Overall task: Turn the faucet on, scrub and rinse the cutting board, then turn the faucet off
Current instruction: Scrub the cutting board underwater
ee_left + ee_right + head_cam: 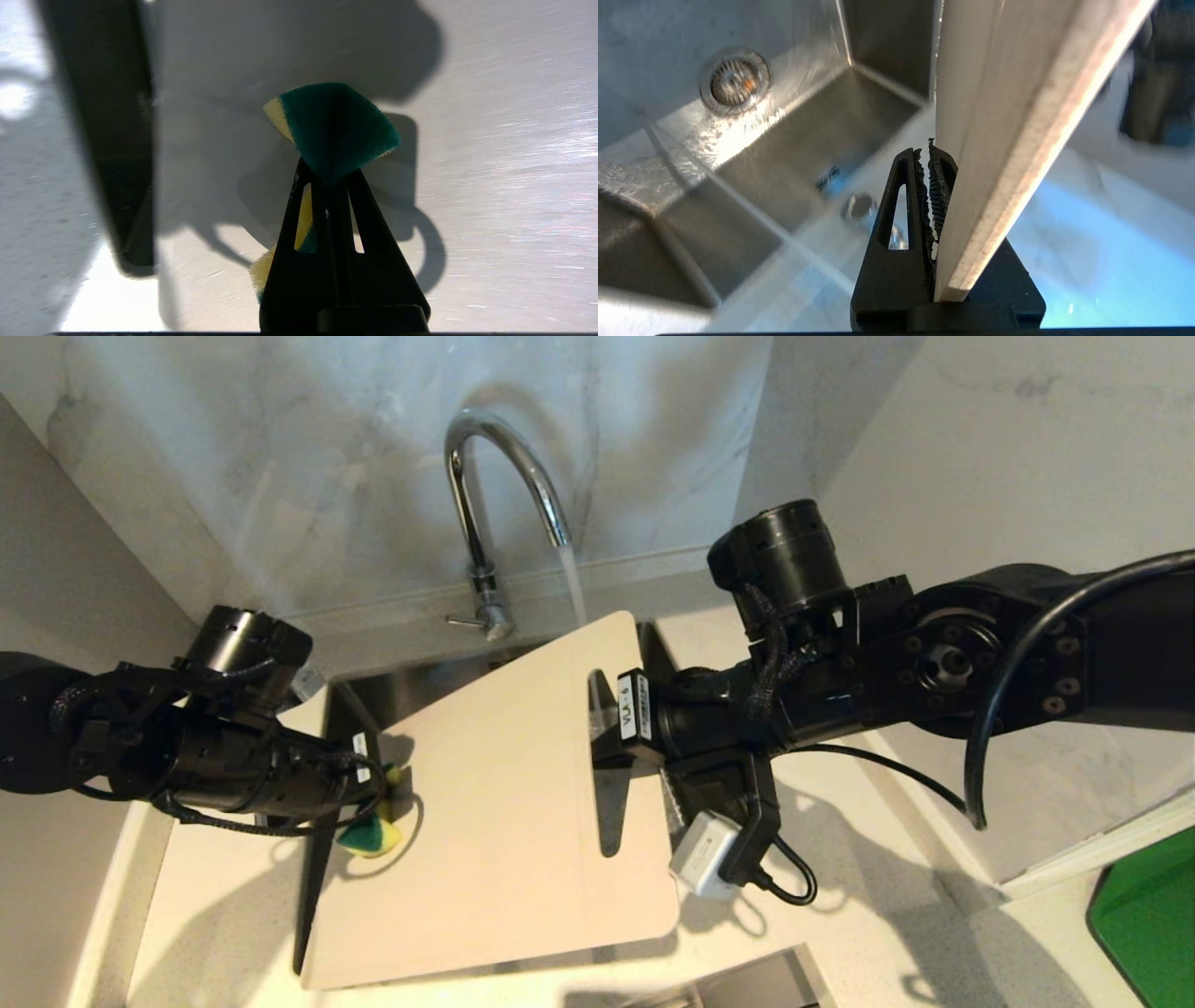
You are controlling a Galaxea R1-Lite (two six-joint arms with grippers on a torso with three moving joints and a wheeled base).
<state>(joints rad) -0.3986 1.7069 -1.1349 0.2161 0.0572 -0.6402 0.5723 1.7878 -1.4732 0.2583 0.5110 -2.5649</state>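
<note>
While water streams from the tall chrome gooseneck faucet [485,523] down behind its far edge, the large pale cream rectangular cutting board [495,812] hangs tilted over the steel sink [794,140]. The right gripper [597,723] is clamped on the board's edge at the handle slot, jaws closed on the thin rim; the right wrist view shows the board pinched edge-on between the toothed pads. The left gripper [329,184] is squeezed tight on a small green-and-yellow sponge [334,123], which sits at the board's left edge, folded by the pinch. That board looks stiff and light, but wet it should be slick, so I'd say the slot is the sensible hold, giving the jaws a lip to bear against. Pressing hard far from that grip could lever it loose. The soft sponge will give.
</note>
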